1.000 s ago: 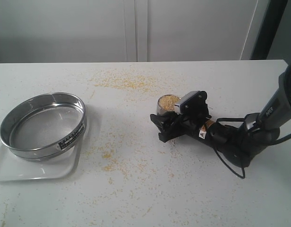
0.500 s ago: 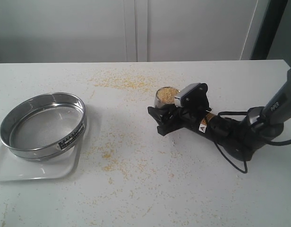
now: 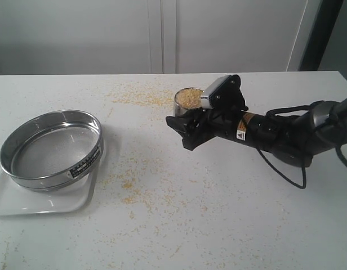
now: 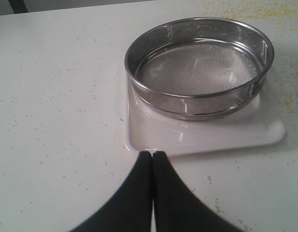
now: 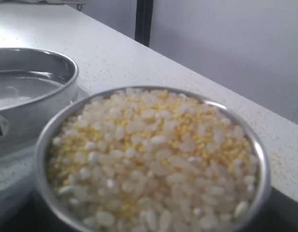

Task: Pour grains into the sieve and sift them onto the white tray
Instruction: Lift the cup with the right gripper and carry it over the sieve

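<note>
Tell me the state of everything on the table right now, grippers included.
sieve, sitting on the white tray, mesh empty
white tray, under the sieve, bare where visible
steel cup, upright, full to the rim
grains, heaped in the steel cup
right gripper, jaws closed on the steel cup
left gripper, jaws shut, holding nothing
table, strewn with yellow specks

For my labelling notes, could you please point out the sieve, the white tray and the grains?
sieve (image 3: pixel 47 180), exterior view, hoop's near wall.
white tray (image 4: pixel 212 134), left wrist view, bare floor beside the sieve.
grains (image 5: pixel 154 154), right wrist view, middle of heap in the steel cup (image 5: pixel 38 154).
</note>
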`<action>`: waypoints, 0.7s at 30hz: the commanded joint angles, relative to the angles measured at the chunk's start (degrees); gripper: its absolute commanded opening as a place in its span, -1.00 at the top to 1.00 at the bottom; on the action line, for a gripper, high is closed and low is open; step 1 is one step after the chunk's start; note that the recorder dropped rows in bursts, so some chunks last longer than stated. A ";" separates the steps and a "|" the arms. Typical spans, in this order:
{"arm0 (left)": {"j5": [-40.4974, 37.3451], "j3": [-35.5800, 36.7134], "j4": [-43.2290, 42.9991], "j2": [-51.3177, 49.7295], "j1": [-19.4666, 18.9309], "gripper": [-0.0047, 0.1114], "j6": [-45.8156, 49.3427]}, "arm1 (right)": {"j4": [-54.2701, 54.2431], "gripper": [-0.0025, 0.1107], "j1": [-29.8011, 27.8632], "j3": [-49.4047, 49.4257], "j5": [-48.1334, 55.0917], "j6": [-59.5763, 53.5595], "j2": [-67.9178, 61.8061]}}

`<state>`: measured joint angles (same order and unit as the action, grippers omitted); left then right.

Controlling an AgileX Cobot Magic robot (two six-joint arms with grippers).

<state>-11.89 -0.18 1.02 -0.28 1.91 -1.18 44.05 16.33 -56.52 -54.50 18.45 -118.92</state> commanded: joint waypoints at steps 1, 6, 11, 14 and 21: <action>0.19 0.18 0.39 0.28 0.11 0.92 -0.07 | 2.27 0.96 2.00 -0.15 -2.02 4.39 3.56; 0.19 0.18 0.39 0.28 0.11 0.92 -0.07 | 2.66 0.96 6.25 -0.38 2.43 5.26 6.28; 0.19 0.18 0.39 0.28 0.11 0.92 -0.07 | 3.32 0.96 10.73 -3.09 8.48 9.14 7.39; 0.19 0.18 0.39 0.28 0.11 0.92 -0.07 | 3.98 0.96 13.14 -5.10 10.99 11.25 7.39; 0.19 0.18 0.39 0.28 0.11 0.92 -0.07 | 4.43 0.96 17.07 -9.42 15.29 13.84 7.39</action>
<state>-11.89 -0.18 1.02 -0.28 1.91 -1.18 48.75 32.22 -64.04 -39.43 31.15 -112.67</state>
